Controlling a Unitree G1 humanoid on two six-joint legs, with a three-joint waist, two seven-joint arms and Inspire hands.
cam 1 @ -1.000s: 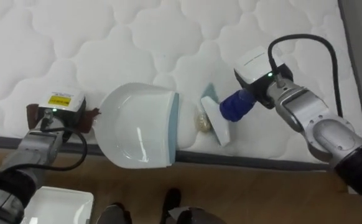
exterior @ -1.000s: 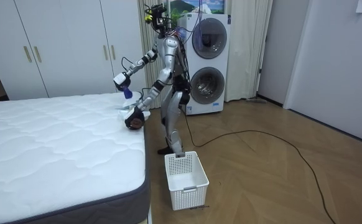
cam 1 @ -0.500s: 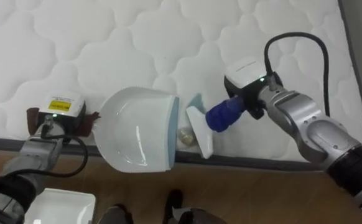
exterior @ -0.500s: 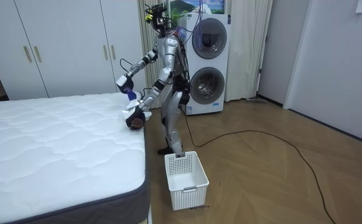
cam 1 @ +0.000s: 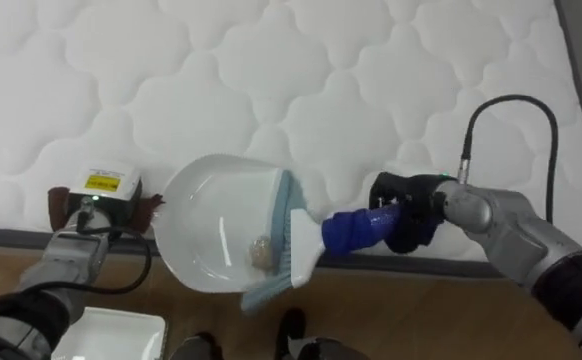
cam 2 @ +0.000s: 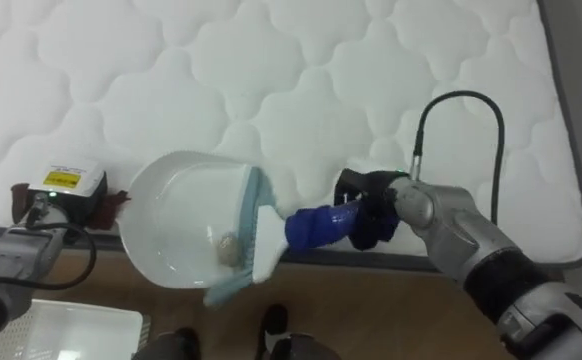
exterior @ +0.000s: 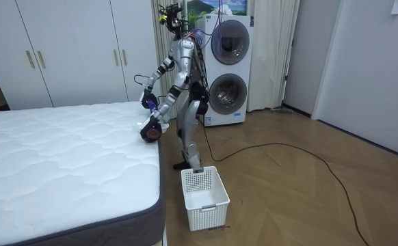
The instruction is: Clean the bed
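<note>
A white dustpan (cam 1: 216, 225) is held at the mattress's near edge (cam 1: 441, 265), its mouth facing right. My left hand (cam 1: 96, 200) grips the dustpan's handle at the left. My right hand (cam 1: 408, 212) is shut on the blue handle of a brush (cam 1: 356, 228). The brush's pale head (cam 1: 289, 252) lies across the dustpan's mouth. A small crumpled scrap (cam 1: 261, 250) rests inside the pan beside the bristles. In the room view I stand at the corner of the bed (exterior: 62, 164), both arms reaching down to its edge.
A white plastic basket (cam 1: 106, 335) stands on the wooden floor below my left arm, also seen as the basket (exterior: 204, 197) near my feet. The white quilted mattress (cam 1: 271, 80) spreads ahead. Washing machines (exterior: 230, 68) and wardrobes (exterior: 69, 48) stand behind.
The brush has swept left and down, pushing the small scrap off the mattress edge into the dustpan. My right hand dropped toward the bed's edge. The left hand stayed holding the pan.
</note>
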